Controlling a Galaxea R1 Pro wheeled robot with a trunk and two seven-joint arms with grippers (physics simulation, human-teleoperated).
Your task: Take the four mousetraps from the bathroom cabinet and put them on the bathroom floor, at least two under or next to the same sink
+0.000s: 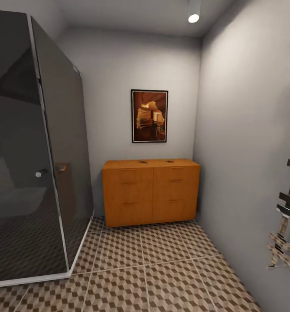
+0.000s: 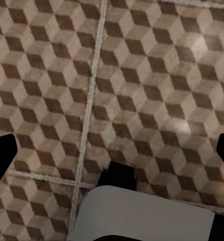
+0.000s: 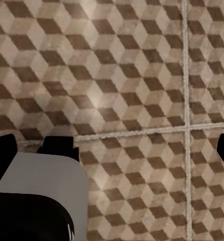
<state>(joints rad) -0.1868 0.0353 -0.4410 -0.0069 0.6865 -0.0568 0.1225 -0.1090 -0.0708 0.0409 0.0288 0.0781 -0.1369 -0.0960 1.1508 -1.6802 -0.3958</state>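
**Cabinet ahead, both tools over bare tile**

The orange-brown cabinet [image 1: 151,192] stands against the far wall under a framed picture [image 1: 149,115], its drawers closed, with two small dark objects on top, too small to identify. A dark glass shower enclosure [image 1: 32,151] sits to the left. The left tool [image 2: 112,150] and right tool [image 3: 112,150] hang wide open and empty above the cube-patterned bathroom floor [image 1: 162,273].

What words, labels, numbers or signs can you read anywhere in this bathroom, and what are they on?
None: no readable text in any view.
The framed picture above the wooden cabinet shows only a brown-orange image, no lettering.
The cabinet's drawer fronts, the dark glass shower enclosure and the cube-pattern floor tiles carry no markings.
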